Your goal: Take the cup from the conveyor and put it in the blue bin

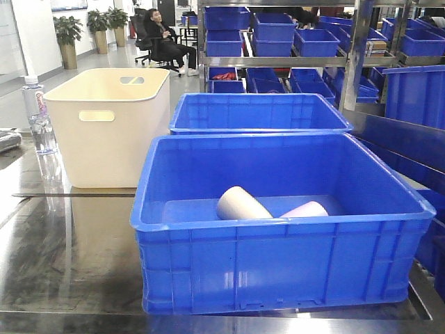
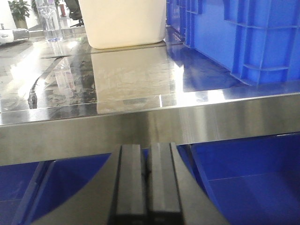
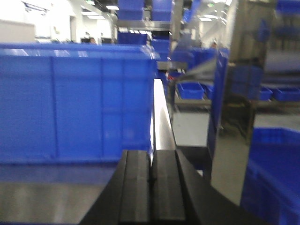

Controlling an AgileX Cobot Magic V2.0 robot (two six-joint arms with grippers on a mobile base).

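Note:
The blue bin (image 1: 278,264) stands at the front of the steel table, and two cups lie on their sides inside it: a beige cup (image 1: 242,204) and a pale lilac cup (image 1: 304,209). The conveyor is out of view. My left gripper (image 2: 146,150) is shut with nothing in it, above and just in front of the table's front edge (image 2: 150,126). My right gripper (image 3: 152,157) is also shut and empty, beside the blue bin's ribbed side wall (image 3: 75,103). Neither gripper shows in the front view.
A cream tub (image 1: 111,129) with handle slots stands at the left of the table, with a clear water bottle (image 1: 38,115) beside it. A second blue crate (image 1: 257,113) sits behind the bin. Shelves of blue crates (image 1: 313,42) fill the back right. More blue crates (image 2: 243,183) lie below the table.

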